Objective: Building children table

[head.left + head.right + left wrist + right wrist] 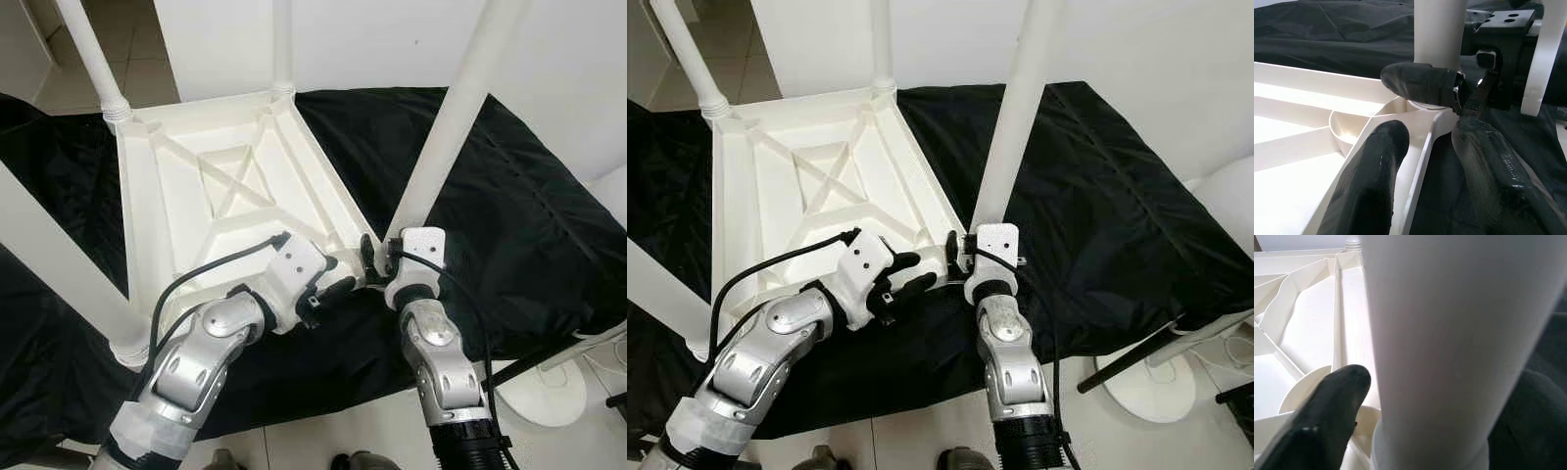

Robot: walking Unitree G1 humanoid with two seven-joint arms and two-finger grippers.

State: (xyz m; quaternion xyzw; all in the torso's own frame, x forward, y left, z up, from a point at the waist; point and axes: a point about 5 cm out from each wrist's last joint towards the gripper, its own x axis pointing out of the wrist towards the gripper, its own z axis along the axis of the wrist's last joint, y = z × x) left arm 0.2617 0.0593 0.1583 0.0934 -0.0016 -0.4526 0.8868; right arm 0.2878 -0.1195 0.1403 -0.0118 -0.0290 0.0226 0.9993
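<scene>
We look down on a white tabletop point(235, 196) lying upside down on a black cloth point(509, 225), its ribbed underside up, with an X of ribs in the middle panel. Legs stand up from its corners: one at the far left corner point(93, 54), one at the far right point(282, 44), one at the near left point(49, 264), and one at the near right corner point(460, 108) — this last is where both arms meet.

Our right gripper point(377, 257) is at the foot of the near right leg, where the leg meets its corner socket. In the right wrist view the leg point(1449, 347) stands between the fingers, one black finger point(1322, 416) close to its side and the other a dark shape on the far side; the fingers are open around the leg.

Our left gripper point(343, 286) reaches in from the left to the same corner. In the left wrist view its two fingers point(1371, 181) are spread apart, one over the tabletop rim point(1415, 161) and the other beyond the edge above the cloth, gripping nothing; just past them the right gripper's finger point(1422, 83) is at the leg's base.

On the floor to the right stands a round white base point(544, 392).
</scene>
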